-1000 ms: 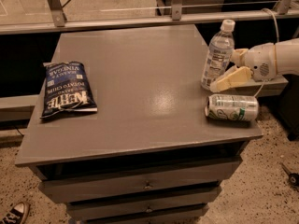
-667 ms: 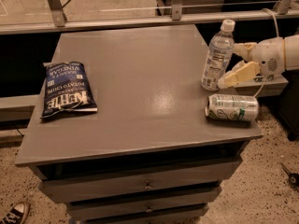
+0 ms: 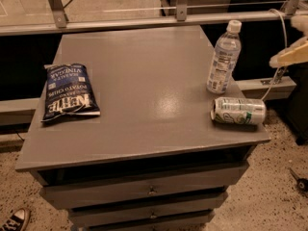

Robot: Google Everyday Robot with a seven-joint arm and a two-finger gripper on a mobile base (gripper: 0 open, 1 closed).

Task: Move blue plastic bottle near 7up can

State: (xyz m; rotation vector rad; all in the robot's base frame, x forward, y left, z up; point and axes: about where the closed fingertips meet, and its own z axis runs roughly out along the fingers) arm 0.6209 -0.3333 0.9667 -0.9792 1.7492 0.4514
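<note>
The blue plastic bottle (image 3: 224, 57) is clear with a white cap and a printed label. It stands upright near the right edge of the grey table (image 3: 144, 81). The 7up can (image 3: 238, 111) lies on its side just in front of the bottle, at the table's front right corner, a short gap away. My gripper (image 3: 290, 57) is off the table's right side, at the frame edge, level with the bottle's middle and apart from it. It holds nothing that I can see.
A dark blue bag of potato chips (image 3: 67, 93) lies flat on the left of the table. Drawers (image 3: 149, 191) sit under the tabletop. A metal rail (image 3: 144, 20) runs behind the table. A shoe (image 3: 14, 220) shows at the bottom left on the floor.
My gripper has pulled away to the right from the bottle, which stays standing where it was. The can has not moved.
</note>
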